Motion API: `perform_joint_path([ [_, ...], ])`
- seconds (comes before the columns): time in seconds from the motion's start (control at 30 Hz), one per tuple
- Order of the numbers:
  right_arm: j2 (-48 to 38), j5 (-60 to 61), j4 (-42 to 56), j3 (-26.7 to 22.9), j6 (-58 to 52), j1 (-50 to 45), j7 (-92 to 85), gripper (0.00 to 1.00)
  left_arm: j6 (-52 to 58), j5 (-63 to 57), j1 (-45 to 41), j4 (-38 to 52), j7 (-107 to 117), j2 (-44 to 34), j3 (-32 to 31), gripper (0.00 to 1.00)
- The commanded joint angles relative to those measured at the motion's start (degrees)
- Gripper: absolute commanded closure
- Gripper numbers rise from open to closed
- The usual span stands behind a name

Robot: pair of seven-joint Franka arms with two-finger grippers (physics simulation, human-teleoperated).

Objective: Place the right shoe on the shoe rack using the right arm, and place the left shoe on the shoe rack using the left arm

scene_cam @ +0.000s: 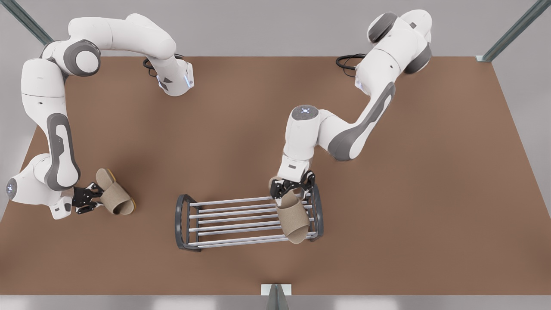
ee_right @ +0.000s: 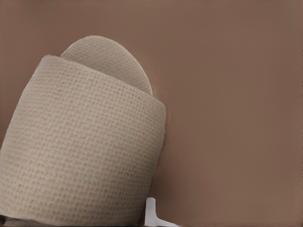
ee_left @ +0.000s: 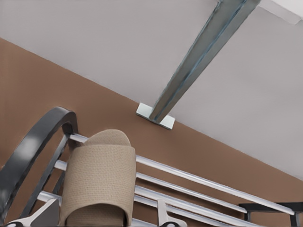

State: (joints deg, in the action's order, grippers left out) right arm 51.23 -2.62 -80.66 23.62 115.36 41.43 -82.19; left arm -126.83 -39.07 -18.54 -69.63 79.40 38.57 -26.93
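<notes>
The shoe rack, silver bars between dark arched ends, stands at the table's front middle. The left shoe, a beige slipper, lies across the bars at the rack's end on the front view's right, and is also seen in the left wrist view on the rack. My left gripper sits over its heel, open, with one fingertip apart from the slipper's side. The right shoe, a matching slipper, is tilted at the front view's left, with my right gripper shut on its side.
The brown table stretches wide to the front view's right of the rack. A metal post foot stands at the front edge, just beyond the rack. The rack's half towards the front view's left holds nothing.
</notes>
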Motion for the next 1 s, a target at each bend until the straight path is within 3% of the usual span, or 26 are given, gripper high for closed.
perform_joint_path([
  [0.0,-0.1,-0.1,0.1,0.0,-0.1,0.0,1.1,0.64,12.8,5.3,0.0,0.0,-10.4,-1.5,0.4,0.0],
  [0.13,-0.1,-0.3,0.4,0.0,-0.4,0.0,1.0,0.77,12.8,5.6,0.0,0.0,-10.3,-1.5,0.4,0.0],
  [0.3,-0.5,-1.2,1.3,0.0,-0.7,-0.1,0.8,0.79,15.6,5.6,0.0,0.1,-10.7,-2.7,0.4,0.0],
  [0.37,-2.4,-0.6,1.3,0.2,-0.8,-1.6,3.6,0.79,22.5,11.7,2.1,0.1,-19.4,-6.6,0.6,0.0],
  [0.47,-5.4,-1.1,4.1,2.8,-6.1,-2.1,10.6,0.79,31.9,25.7,3.3,0.1,-32.1,-15.6,6.4,0.0],
  [0.53,-10.9,-1.2,4.4,3.0,-12.0,-5.5,18.6,0.79,40.3,29.9,4.9,-0.3,-42.7,-21.3,8.8,0.0],
  [0.63,-14.2,-1.2,4.6,6.1,-17.7,-7.7,29.2,0.79,52.3,29.7,5.0,-0.5,-78.9,-24.2,15.3,0.0],
  [0.77,-17.8,-2.4,6.2,12.1,-23.0,-11.4,48.6,0.79,53.9,29.5,7.0,-0.9,-79.2,-23.1,17.2,0.0],
  [0.87,-18.8,-2.8,14.6,11.2,-28.4,-22.4,65.0,0.79,53.9,29.1,7.6,-1.0,-79.1,-22.8,17.2,0.0],
  [0.97,-18.8,-3.4,16.7,11.2,-28.4,-28.0,80.9,0.79,54.0,29.1,7.7,-1.0,-79.1,-22.5,17.2,0.0],
])
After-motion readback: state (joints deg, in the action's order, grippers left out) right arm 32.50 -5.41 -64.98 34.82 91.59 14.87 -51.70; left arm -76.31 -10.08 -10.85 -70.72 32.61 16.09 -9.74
